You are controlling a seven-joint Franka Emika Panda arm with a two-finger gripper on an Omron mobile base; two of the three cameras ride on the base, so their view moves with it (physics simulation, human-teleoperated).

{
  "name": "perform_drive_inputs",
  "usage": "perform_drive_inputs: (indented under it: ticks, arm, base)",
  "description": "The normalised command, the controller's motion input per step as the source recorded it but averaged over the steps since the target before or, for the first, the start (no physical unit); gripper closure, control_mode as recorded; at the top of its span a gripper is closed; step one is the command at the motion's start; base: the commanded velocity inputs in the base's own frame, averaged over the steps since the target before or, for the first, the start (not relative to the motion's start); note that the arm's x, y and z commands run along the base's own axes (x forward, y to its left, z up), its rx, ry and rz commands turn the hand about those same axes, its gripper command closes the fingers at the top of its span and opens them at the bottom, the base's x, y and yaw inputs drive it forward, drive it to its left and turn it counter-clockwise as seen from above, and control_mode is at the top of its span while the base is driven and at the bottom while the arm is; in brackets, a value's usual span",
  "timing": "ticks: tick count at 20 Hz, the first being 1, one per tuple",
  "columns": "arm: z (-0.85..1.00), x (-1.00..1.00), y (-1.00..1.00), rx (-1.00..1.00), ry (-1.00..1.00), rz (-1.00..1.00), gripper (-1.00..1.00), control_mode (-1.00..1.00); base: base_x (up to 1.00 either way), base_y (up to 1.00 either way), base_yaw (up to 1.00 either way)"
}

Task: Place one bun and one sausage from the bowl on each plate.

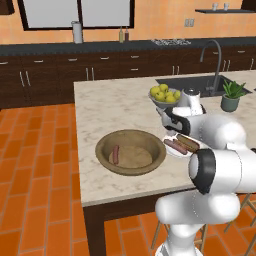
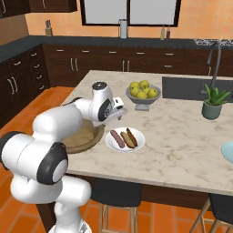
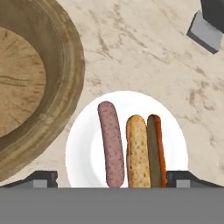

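Hand (image 3: pixel 112 179) jaws apart over white plate (image 3: pixel 87 144): 1 sausage (image 3: pixel 111 144) + bun (image 3: pixel 139 153) set there, 1 sausage left in bowl (image 1: pixel 131 152).

tan-brown bowl (image 3: pixel 65 65), white plate (image 3: pixel 87 144), pink sausage (image 3: pixel 111 144)

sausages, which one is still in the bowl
The lone sausage lying in the brown bowl; the other sausage lies beside a bun on the white plate.
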Motion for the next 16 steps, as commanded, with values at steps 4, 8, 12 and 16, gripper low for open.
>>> perform_drive_inputs:
  ticks: [4,8,12,16]
  arm:
    - [0.27,-0.10,0.79,0.00,0.00,-0.12,-1.00,-1.00]
    - [0.01,-0.01,0.87,0.04,0.07,-0.16,-1.00,-1.00]
    - [-0.16,0.00,0.99,0.11,0.28,-0.18,-1.00,-1.00]
    - [-0.02,0.00,0.96,0.02,0.36,-0.13,-1.00,-1.00]
  base:
    - [0.00,0.00,0.00]
    - [0.00,0.00,0.00]
    - [0.00,0.00,0.00]
    - [0.00,0.00,0.00]
